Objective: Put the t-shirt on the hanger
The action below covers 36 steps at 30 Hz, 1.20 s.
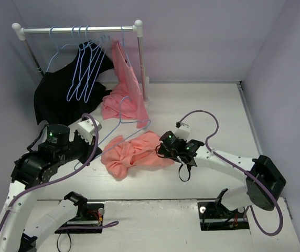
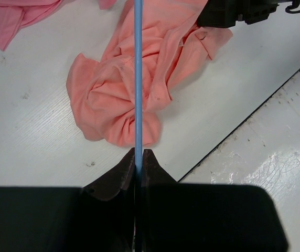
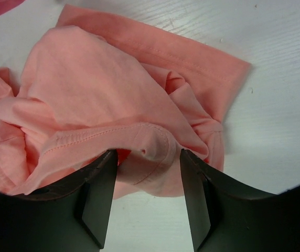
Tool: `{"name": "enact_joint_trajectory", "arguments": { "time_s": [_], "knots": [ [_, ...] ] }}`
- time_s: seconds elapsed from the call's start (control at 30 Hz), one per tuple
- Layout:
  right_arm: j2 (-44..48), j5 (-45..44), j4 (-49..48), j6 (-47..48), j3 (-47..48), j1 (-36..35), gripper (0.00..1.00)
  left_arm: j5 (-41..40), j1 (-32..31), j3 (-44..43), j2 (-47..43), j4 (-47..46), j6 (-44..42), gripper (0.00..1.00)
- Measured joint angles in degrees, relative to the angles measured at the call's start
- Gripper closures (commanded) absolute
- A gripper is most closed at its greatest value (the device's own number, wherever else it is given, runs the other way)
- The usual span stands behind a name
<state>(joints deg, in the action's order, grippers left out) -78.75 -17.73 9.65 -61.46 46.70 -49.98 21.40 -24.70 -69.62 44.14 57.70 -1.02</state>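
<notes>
White wood-grain table [image 1: 202, 105], pale lilac walls, pretty plain setup.

Starting close in: the left gripper [image 2: 138, 155] is clamped tight on the hanger [image 2: 138, 79]. That thin blue wire comes out from between its tips and runs dead straight ahead. Directly in front of those tips and under the wire is the t-shirt [image 2: 134, 89], a crumpled pink heap flat on the table. So the wire's long axis crosses right over the middle of the cloth.

On the far side of the heap from the left gripper sits the right gripper [image 3: 147, 153]. Its jaws stand about half apart, with a stitched fold, the collar I think, sitting loosely between them. It's not squeezing yet, just straddling.

My read: the right arm is the one actually on the shirt, so it has to lift or spread an opening toward the wire end coming from the left.

Further back beyond both tools are another pink garment [image 1: 126, 100], a black one [image 1: 55, 100] and the rack [image 1: 79, 30] with spare hangers.
</notes>
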Motion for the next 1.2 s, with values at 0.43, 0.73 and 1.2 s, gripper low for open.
{"name": "enact_joint_trajectory", "arguments": {
  "time_s": [0.43, 0.73, 1.2],
  "knots": [
    [-2.28, -0.06, -0.01, 0.41, -1.27, 0.21, 0.93, 2.82, -0.94, -0.1, 0.08, 0.01, -0.13, 1.0],
    [-0.04, 1.11, 0.21, 13.76, -0.5, 7.63, 1.0, 7.62, -2.23, 0.08, -0.26, 0.01, -0.54, 1.0],
    [1.17, 7.64, 0.52, 32.55, 8.31, 12.76, 1.0, 11.68, -3.38, 0.54, 1.81, -0.78, -1.4, 1.0]
  ]
}}
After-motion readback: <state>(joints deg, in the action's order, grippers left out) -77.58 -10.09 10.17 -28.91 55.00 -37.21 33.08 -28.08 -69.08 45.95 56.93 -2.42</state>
